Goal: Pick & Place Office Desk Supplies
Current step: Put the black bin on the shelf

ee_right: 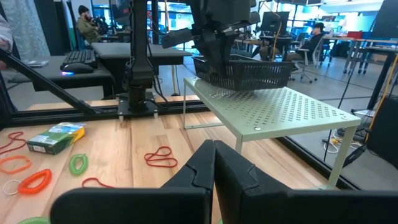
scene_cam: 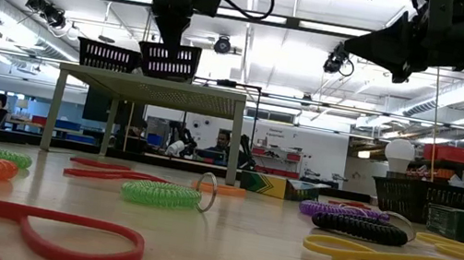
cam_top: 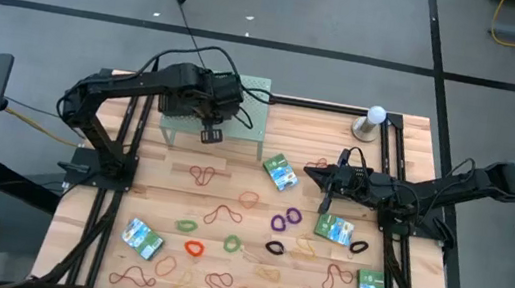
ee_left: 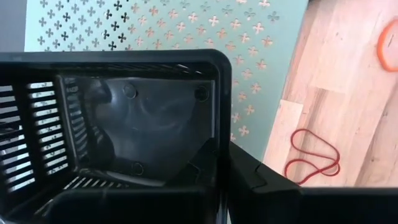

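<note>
Two arms are working over the table [cam_top: 236, 151]. At 10 o'clock, the left gripper [cam_top: 210, 134] is clamping the rim of a black mesh tray [ee_left: 124, 124] on the pale-green shelf [cam_top: 250, 123]; its fingers [ee_left: 205, 162] are pinching the tray wall. Risk: a hurried move is likely to tip the tray off the shelf edge, since the hold is at one rim only. The tray interior is showing nothing inside. A second mesh tray [scene_cam: 108, 54] is sitting beside it; its contents are hidden. Rubber bands [cam_top: 217, 214] and packets [cam_top: 141, 238] are lying loose from 6 to 3 o'clock, none in a tray. At 3 o'clock, the right gripper [cam_top: 319, 176] is hovering with jaws pressed together, holding nothing, near a packet [cam_top: 280, 172].
</note>
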Available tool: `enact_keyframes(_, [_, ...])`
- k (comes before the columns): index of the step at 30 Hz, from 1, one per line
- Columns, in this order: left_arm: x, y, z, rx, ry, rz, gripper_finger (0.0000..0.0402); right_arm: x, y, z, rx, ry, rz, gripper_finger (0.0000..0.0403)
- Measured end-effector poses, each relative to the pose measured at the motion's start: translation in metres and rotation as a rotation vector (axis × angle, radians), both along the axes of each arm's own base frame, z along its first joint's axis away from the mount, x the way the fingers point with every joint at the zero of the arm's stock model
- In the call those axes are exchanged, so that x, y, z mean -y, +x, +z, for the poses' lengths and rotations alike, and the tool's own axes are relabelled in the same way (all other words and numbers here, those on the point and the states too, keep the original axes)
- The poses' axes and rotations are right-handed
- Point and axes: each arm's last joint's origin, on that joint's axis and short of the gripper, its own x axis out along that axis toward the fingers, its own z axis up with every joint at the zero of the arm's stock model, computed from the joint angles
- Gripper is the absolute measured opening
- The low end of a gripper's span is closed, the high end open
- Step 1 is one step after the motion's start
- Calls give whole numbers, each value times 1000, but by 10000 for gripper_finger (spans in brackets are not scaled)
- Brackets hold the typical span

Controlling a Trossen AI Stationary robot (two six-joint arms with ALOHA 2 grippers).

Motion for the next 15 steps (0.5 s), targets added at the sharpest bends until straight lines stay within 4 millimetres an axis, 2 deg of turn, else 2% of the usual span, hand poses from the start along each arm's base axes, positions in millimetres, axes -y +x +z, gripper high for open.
enact_keyframes(15, [-1, 0, 0, 23, 2, 74, 60, 0, 0, 0, 0, 0, 0, 11])
